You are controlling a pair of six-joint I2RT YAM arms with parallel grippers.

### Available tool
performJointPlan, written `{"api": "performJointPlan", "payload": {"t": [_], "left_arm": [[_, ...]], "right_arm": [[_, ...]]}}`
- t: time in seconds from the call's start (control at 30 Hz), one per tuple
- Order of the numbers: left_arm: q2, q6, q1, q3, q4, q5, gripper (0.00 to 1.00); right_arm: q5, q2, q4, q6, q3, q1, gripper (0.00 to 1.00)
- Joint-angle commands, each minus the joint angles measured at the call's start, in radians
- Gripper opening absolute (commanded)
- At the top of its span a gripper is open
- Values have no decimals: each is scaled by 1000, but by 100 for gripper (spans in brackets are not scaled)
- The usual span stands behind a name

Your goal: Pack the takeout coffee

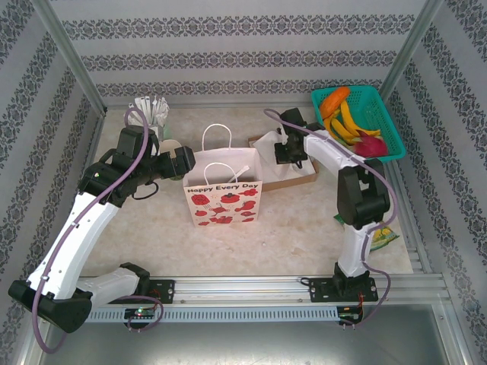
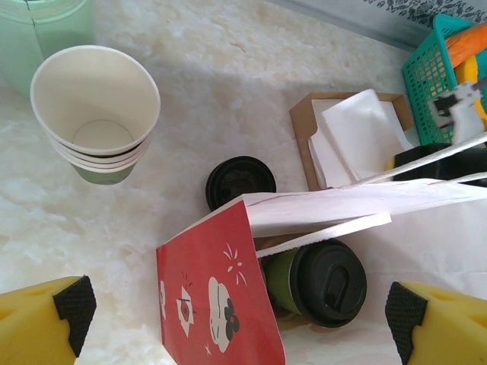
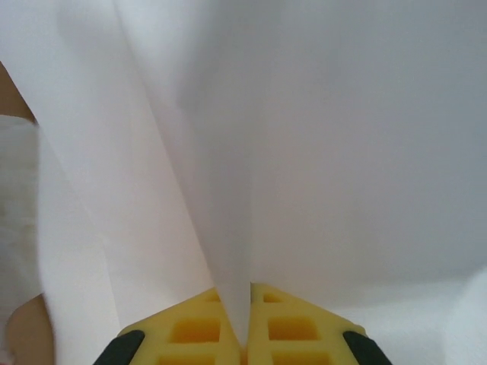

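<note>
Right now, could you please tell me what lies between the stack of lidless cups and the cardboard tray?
A round black lid, on otherwise bare table, in the left wrist view.

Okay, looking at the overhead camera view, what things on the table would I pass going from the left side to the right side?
cup of white-wrapped sticks → paper bag → cardboard tray → green basket

Your bag (image 1: 222, 199) stands upright mid-table, mouth open, both handles up. Your left gripper (image 1: 186, 162) sits at the bag's upper left edge. Your right gripper (image 1: 288, 157) is low over the white napkin (image 1: 266, 143) in the brown tray (image 1: 300, 180), just right of the bag. Green basket (image 1: 377, 103) of fruit in the far right corner. Cup of white sticks (image 1: 152, 112) at far left, beyond your left arm.
</note>
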Motion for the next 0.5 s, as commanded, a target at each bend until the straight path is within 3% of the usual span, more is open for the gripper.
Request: {"api": "performJointPlan", "payload": {"t": [0.0,0.33,0.47], "left_arm": [[-8,61,9,-4,35,-7,100],[-30,294,10,17,175,161,100],[-24,415,9,42,220,270,100]], "right_arm": [[18,-124,40,-24,-31,-13,2],[-106,-376,155,-160,-153,-40,0],[-216,-523,232,-246,-204,-44,0]]}}
